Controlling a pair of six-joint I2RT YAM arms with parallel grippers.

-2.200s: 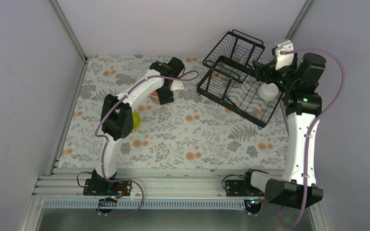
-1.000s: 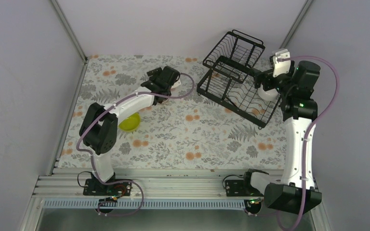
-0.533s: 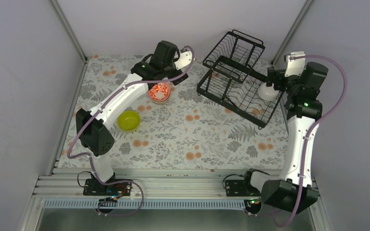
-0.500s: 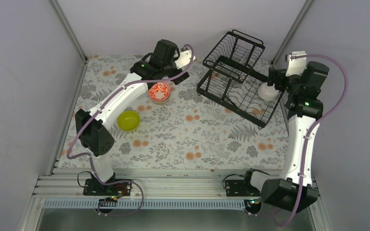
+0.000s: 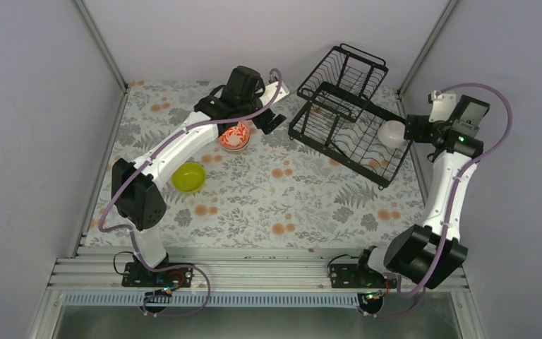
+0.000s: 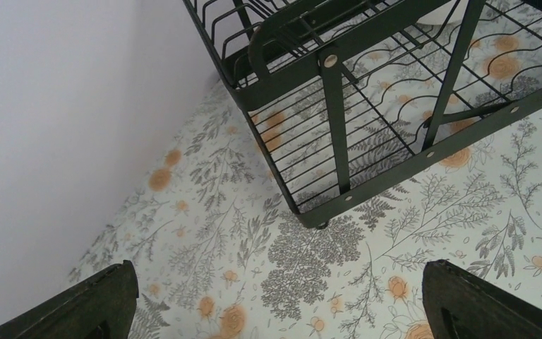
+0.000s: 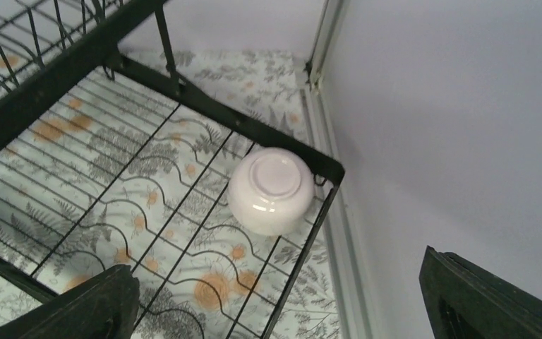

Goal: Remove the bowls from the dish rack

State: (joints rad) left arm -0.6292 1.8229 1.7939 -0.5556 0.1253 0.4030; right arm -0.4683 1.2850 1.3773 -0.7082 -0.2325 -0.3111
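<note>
The plain white round bowl (image 7: 272, 191) sits upside down in the black wire dish rack (image 7: 205, 106), at its lower tray's right corner. Left gripper (image 6: 282, 307) and right gripper (image 7: 275, 304) both spread wide, seemingly empty.

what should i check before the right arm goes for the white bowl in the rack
1. Right gripper open: ok, jaws wide and empty.
2. White bowl located: ok, upside down in a corner of the lower tray of the dish rack.
3. Bowl centred ahead of the gripper: ok in the right wrist view.
4. Finger room at the rack rim: cannot tell, bowl sits tight in the corner.
5. Left gripper out of the way: ok, open, empty, at the rack's opposite side.
6. Lime-yellow bowl and patterned bowl already on the table: ok.
</note>
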